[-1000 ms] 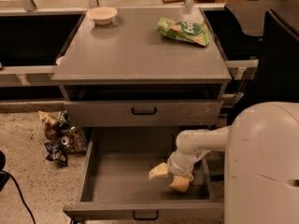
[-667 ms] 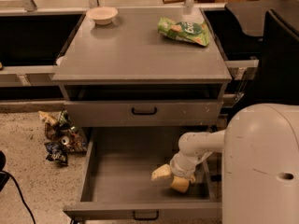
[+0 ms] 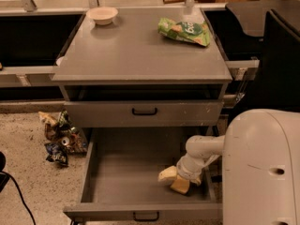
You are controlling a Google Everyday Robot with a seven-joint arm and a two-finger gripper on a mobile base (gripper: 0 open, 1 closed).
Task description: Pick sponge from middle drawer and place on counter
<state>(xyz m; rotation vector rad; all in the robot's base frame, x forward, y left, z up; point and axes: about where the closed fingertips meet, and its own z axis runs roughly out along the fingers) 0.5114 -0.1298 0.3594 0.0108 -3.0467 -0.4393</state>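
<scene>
The middle drawer (image 3: 122, 172) is pulled open at the bottom of the cabinet and shows its plain grey floor. My gripper (image 3: 177, 181) reaches down into its right front part from my white arm. The pale yellow sponge (image 3: 166, 174) lies on the drawer floor right at the gripper's tip, between its open fingers. The gripper does not hold it yet. The counter (image 3: 136, 50) is the flat grey top of the cabinet, well above and behind the gripper.
A green snack bag (image 3: 185, 31) lies at the counter's back right, and a small white bowl (image 3: 102, 15) at its back left. A closed drawer with a scuffed front (image 3: 144, 112) sits above the open one. Crumpled wrappers (image 3: 58, 137) litter the floor at the left. My white body (image 3: 262, 172) fills the lower right.
The gripper has shifted slightly to the right inside the drawer. Nothing else has moved.
</scene>
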